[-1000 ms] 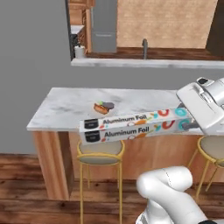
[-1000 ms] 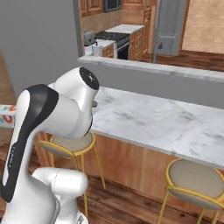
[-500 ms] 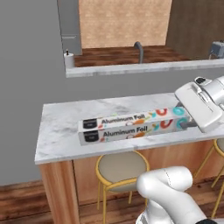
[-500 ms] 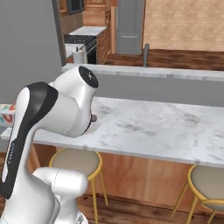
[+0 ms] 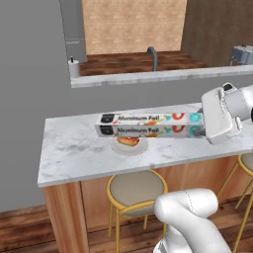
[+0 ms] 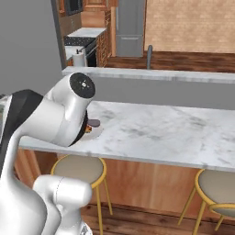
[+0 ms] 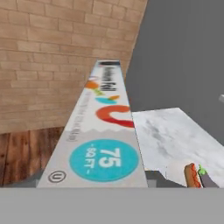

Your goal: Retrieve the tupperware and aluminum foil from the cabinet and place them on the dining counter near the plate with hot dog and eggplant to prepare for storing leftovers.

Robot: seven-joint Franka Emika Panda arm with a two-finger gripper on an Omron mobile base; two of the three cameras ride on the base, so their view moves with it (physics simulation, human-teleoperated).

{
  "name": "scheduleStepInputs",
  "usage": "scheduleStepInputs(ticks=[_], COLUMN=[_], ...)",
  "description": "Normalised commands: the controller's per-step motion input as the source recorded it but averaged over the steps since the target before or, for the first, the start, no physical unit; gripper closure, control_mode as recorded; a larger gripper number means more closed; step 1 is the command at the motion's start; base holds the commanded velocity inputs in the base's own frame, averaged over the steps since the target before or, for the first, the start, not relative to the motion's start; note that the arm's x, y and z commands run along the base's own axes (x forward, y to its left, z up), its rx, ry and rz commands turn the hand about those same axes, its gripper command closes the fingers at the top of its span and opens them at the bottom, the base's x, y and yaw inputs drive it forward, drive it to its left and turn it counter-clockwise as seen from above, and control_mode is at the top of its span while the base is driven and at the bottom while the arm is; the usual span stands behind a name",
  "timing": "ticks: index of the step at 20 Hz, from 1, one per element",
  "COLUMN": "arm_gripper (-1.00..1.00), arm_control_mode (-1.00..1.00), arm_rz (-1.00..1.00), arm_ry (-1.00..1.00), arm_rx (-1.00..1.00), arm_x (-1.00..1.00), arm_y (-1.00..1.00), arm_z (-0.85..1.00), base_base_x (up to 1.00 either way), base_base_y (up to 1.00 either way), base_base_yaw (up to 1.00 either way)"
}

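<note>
Gripper (image 5: pixel 203 129) clamps the teal end of the foil (image 5: pixel 148 124), holding it level in the air above the plate (image 5: pixel 129 146) on the counter (image 5: pixel 74 153). Step in hand: delivering the foil. Next, lower it beside the plate, not onto the food, then release.

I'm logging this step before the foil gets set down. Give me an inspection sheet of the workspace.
Surface: dining counter, white-grey marble on a wooden base.
Job's things: aluminum foil held level above the counter, over the plate with food.
Clutter: nothing seen.
Grippers: gripper shut on the foil box's teal end.
Cables: nothing seen.
Surroundings: yellow-legged stools below; grey ledge behind with a paper-towel roll and a faucet; brick wall.
</note>
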Motion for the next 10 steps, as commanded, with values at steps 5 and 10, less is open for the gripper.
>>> scheduleStepInputs(ticks=[5,10], arm_gripper=[1.0,1.0], arm_control_mode=[-1.0,-1.0], arm_rz=[-0.33,-0.26], arm_ry=[-0.2,-0.07], arm_rx=[0.0,0.03], arm_x=[0.35,0.19], arm_y=[-0.47,-0.61], arm_z=[-0.26,-0.24], base_base_x=[0.0,0.0], base_base_y=[0.0,0.0], base_base_yaw=[0.0,0.0])
